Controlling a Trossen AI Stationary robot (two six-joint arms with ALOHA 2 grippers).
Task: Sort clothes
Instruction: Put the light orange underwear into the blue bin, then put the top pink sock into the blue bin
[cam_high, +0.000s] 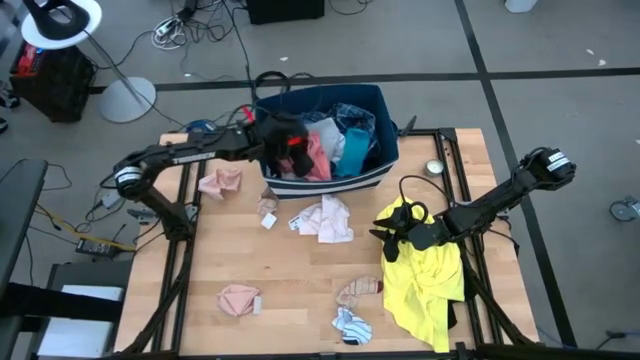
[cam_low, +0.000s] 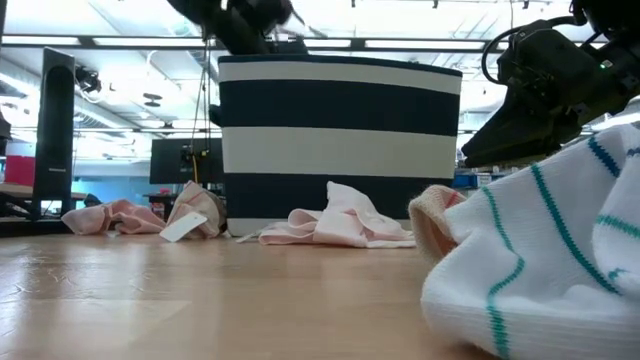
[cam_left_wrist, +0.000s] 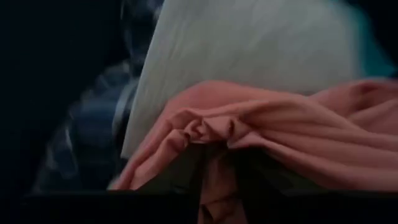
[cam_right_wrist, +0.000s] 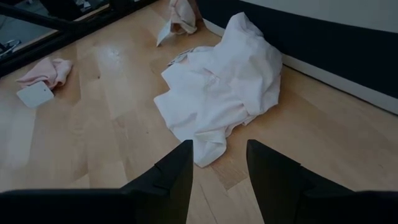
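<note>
Pink garment (cam_left_wrist: 292, 134) under left fingers (cam_left_wrist: 255, 180); no legible writing.

Clothes: crumpled pink, blue and teal pieces (cam_high: 335, 145) fill the bin; a yellow shirt (cam_high: 425, 280) and small pink pieces (cam_high: 325, 218) lie scattered.

Lab/office: grey carpet (cam_high: 560, 60), floor cables (cam_high: 190, 25), monitors (cam_low: 180, 160), ceiling striplights (cam_low: 120, 15).

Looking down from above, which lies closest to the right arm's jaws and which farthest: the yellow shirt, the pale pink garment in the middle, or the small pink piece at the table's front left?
From the right gripper:
1. Yellow shirt, right beneath it.
2. Pale pink garment, mid-table, before the bin.
3. Small pink piece, front left.
</note>
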